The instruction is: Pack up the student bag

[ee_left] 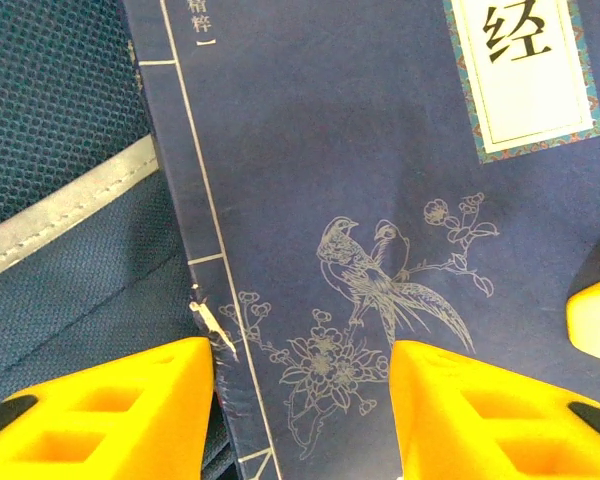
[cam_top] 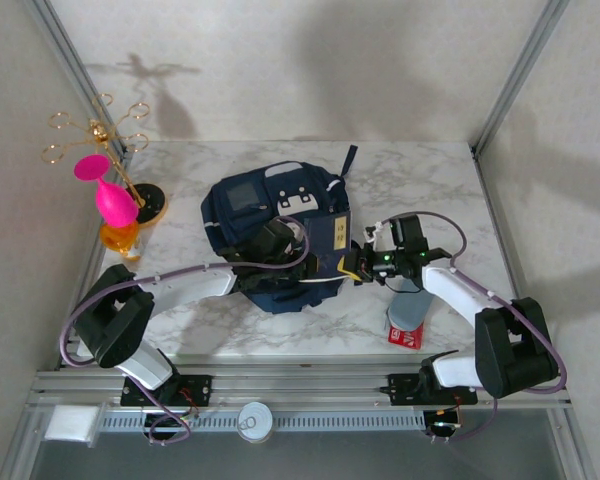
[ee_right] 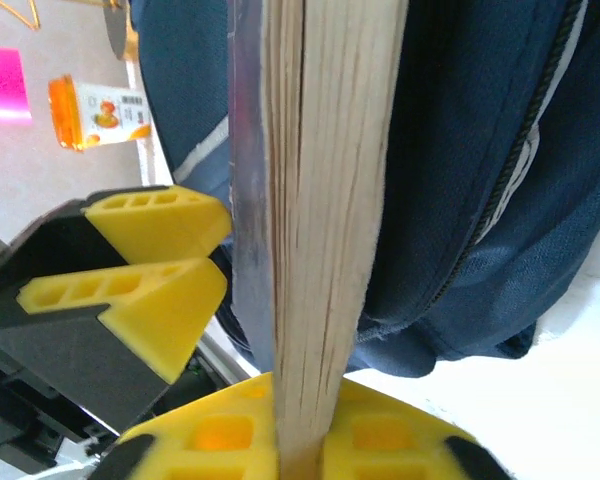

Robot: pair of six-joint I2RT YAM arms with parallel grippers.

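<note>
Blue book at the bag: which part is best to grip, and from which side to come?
Probably the page edge opposite the stitched spine, coming from the robot's right. The blue book is cover-up over the student bag, so only its thin edges let fingers reach both covers; the right gripper is shut there.

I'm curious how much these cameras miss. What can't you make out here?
- Book title: left wrist view, label cut off by the top edge.
- Student bag opening: top view, left arm and blue book lie across it.
- Red-and-grey item: top view, partly under the right arm, too small to name.
</note>
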